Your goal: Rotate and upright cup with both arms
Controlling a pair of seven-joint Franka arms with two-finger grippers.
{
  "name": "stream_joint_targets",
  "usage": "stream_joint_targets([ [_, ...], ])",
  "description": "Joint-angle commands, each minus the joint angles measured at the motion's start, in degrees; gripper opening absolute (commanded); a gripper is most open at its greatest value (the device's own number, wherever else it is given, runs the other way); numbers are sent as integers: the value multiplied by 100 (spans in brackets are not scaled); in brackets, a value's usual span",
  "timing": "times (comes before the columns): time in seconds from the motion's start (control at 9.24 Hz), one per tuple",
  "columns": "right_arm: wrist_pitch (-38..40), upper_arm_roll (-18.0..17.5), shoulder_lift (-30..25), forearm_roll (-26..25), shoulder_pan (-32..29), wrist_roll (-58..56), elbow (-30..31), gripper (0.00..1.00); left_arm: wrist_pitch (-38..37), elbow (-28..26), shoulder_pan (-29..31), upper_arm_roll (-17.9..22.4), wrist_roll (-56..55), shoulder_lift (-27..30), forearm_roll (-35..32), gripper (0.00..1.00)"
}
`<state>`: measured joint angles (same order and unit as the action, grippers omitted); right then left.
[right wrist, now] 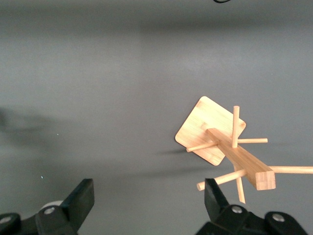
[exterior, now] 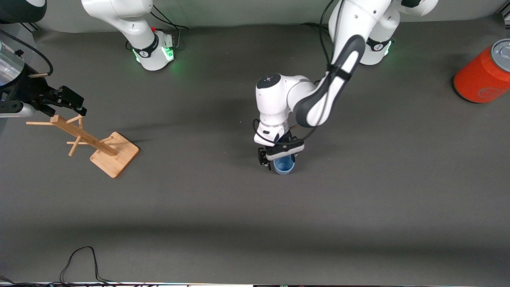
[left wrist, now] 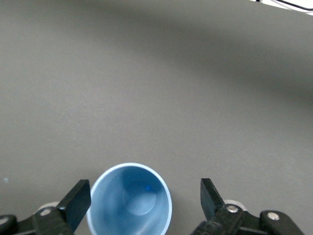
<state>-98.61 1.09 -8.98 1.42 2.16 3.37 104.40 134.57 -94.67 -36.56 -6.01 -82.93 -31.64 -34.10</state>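
The pale-blue cup (exterior: pixel 285 167) stands upright on the grey table, rim up, near the middle. My left gripper (exterior: pixel 279 158) hangs right over it and is open. In the left wrist view the cup (left wrist: pixel 131 203) sits between the two black fingers (left wrist: pixel 77 200), close to one and clearly apart from the other, and I look straight down into it. My left gripper (left wrist: pixel 143 188) holds nothing. My right gripper (exterior: pixel 75 103) waits open over the wooden rack at the right arm's end of the table; in its wrist view the right gripper (right wrist: pixel 148 192) has only bare table between its fingers.
A wooden peg rack (exterior: pixel 97 145) on a square base stands under the right gripper, also seen as the rack (right wrist: pixel 230 147) in the right wrist view. A red-orange can (exterior: pixel 482 75) stands at the left arm's end. A black cable (exterior: pixel 79 259) loops at the table's front edge.
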Motion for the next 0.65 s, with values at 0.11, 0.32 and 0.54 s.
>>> stream_joint_targets([
  [0.11, 254, 31, 186, 104, 12, -197, -87, 100, -1141, 659, 630, -6, 2404, 429, 1595, 100],
  [0.32, 255, -30, 282, 96, 12, -188, -104, 100, -1686, 582, 1411, -14, 4101, 903, 2151, 100],
  [0.54, 246, -100, 309, 43, -14, -171, -192, 100, -2057, 205, 2219, -5, 5674, 1552, 2721, 100],
])
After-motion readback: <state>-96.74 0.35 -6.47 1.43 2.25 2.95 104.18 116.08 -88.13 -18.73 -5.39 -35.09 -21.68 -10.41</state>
